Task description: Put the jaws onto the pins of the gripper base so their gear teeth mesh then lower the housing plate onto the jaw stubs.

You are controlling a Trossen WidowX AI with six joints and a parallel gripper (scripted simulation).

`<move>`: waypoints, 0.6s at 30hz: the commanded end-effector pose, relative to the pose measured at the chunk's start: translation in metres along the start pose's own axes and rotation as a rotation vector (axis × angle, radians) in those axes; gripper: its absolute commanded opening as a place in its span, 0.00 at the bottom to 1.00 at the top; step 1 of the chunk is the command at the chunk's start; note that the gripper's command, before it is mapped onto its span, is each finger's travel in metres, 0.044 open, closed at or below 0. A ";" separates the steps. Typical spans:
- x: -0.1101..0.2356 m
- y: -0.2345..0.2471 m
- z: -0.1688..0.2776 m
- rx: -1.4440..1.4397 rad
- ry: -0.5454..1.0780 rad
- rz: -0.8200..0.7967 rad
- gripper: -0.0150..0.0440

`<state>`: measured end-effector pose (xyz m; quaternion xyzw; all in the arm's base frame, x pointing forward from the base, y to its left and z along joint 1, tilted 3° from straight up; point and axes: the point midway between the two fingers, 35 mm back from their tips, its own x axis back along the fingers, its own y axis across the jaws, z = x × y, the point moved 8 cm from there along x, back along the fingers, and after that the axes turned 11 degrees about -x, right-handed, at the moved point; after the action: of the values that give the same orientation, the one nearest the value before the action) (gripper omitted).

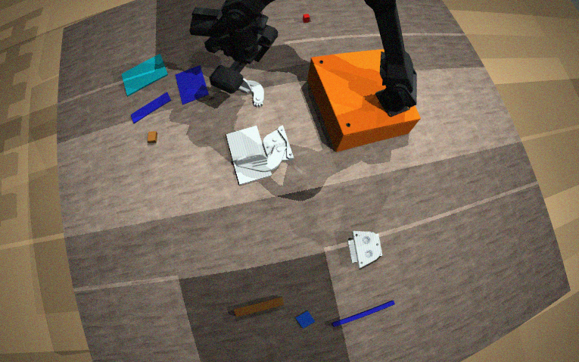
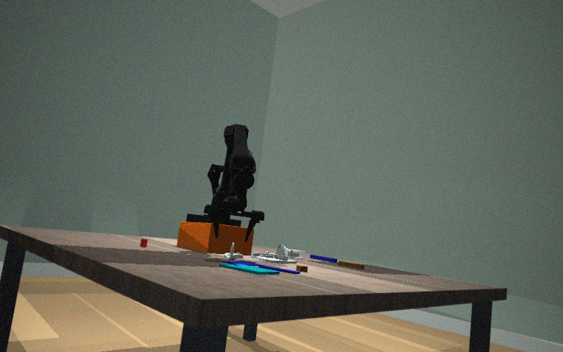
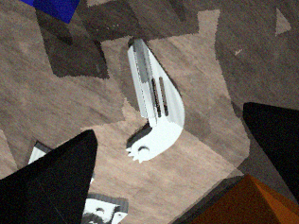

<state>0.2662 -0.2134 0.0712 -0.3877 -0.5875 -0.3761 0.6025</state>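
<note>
1. The gripper (image 1: pixel 244 58) (image 2: pixel 231 238) (image 3: pixel 169 123) is at the upper left of the top view, above the worktop (image 1: pixel 147 202) (image 2: pixel 165 283) (image 3: pixel 213 70); its jaws stand wide apart, with nothing between them.
2. The loose white claw (image 1: pixel 258 93) (image 2: pixel 232 255) (image 3: pixel 167 131) lies below it, at the centre of the wrist view, its small teeth toward the lower left there.
3. The white base (image 1: pixel 247 142) is left of the middle in the top view. The other white claw (image 1: pixel 274 160) lies over it; I cannot tell if it is fully seated.
4. The white cover plate (image 1: pixel 367 248) lies well apart, at the lower right.
5. The orange box (image 1: pixel 338 98) (image 2: pixel 193 236) (image 3: pixel 251 202) is at the upper right of the top view.
</note>
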 end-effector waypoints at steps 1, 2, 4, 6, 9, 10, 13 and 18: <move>0.000 0.000 0.000 -0.003 0.001 -0.004 1.00; 0.000 0.000 0.000 -0.003 0.001 -0.004 1.00; -0.001 0.000 0.000 0.000 0.000 0.000 1.00; -0.004 0.000 0.000 0.000 0.000 0.000 1.00; -0.009 0.001 -0.001 -0.001 0.000 -0.001 1.00; -0.010 0.001 -0.001 -0.001 0.000 -0.001 1.00; -0.015 0.001 -0.001 -0.001 0.000 -0.001 1.00; -0.023 0.001 -0.002 -0.001 0.000 -0.002 1.00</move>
<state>0.2677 -0.2149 0.0559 -0.3883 -0.5904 -0.3760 0.5994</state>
